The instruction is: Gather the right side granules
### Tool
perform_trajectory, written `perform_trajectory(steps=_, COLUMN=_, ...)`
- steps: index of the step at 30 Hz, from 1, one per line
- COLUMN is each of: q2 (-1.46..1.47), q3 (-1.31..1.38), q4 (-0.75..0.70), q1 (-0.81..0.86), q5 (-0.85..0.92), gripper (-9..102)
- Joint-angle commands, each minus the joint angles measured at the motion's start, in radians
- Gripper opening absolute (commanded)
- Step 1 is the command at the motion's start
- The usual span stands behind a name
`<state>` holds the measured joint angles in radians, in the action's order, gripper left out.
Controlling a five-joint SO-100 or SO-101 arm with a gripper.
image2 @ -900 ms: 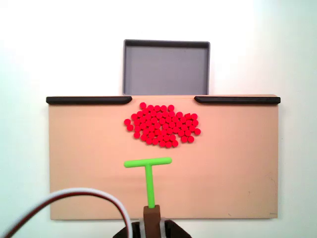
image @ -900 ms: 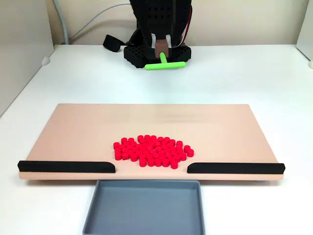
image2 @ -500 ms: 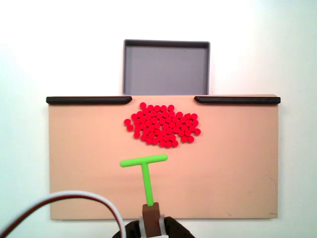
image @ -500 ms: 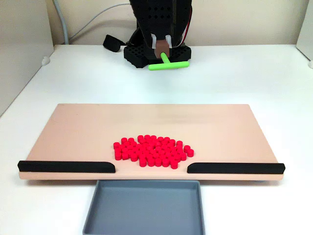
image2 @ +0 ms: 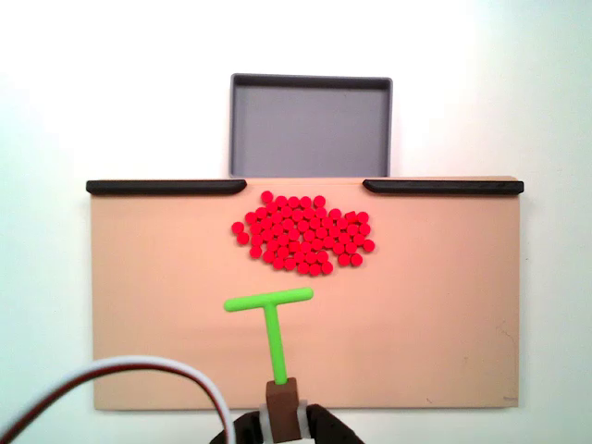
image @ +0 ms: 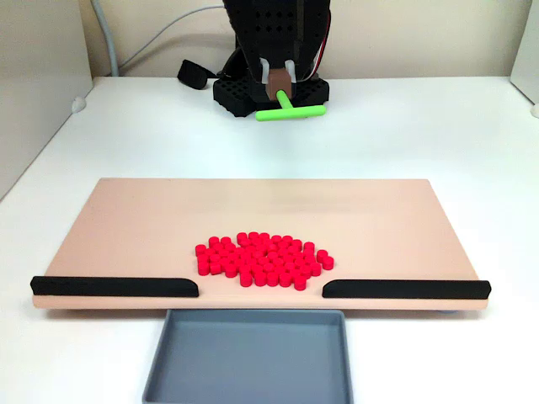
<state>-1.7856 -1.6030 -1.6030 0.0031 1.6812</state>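
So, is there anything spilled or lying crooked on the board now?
Nothing stands out. The granules lie in one tidy patch on the board, none in the grey tray, and the green stick hangs apart from them.

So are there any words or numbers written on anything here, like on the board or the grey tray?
None: no words, numbers, labels or signs can be read in either fixed view.
The board is plain.
The grey tray is plain.
The black strips are unmarked.
The red granules and the green T-shaped stick carry no writing.
The black arm base shows holes, no lettering.
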Motion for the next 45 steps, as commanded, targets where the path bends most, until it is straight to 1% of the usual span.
perform_trajectory(steps=1, q2=-0.037, q3=0.021, q4=0.006, q1=-0.009, q5=-0.006, gripper=0)
perform_trajectory(steps=15, q2=-0.054, q3=0.021, q4=0.006, q1=-0.006, q5=-0.011, gripper=0)
perform_trajectory(steps=19, q2=-0.055, q3=0.020, q4=0.006, q1=-0.006, q5=0.014, gripper=0)
perform_trajectory(steps=21, q2=-0.049, q3=0.020, q4=0.006, q1=0.003, q5=0.046, gripper=0)
perform_trajectory(steps=26, q2=0.006, q3=0.021, q4=0.006, q1=0.063, q5=0.195, gripper=0)
perform_trajectory(steps=29, q2=0.015, q3=0.021, q4=0.006, q1=0.074, q5=0.239, gripper=0)
perform_trajectory(steps=33, q2=0.021, q3=0.021, q4=0.006, q1=0.083, q5=0.417, gripper=0)
perform_trajectory(steps=39, q2=0.038, q3=0.006, q4=0.006, q1=0.127, q5=0.836, gripper=0)
perform_trajectory(steps=45, q2=0.086, q3=0.014, q4=0.006, q1=0.238, q5=1.279, gripper=0)
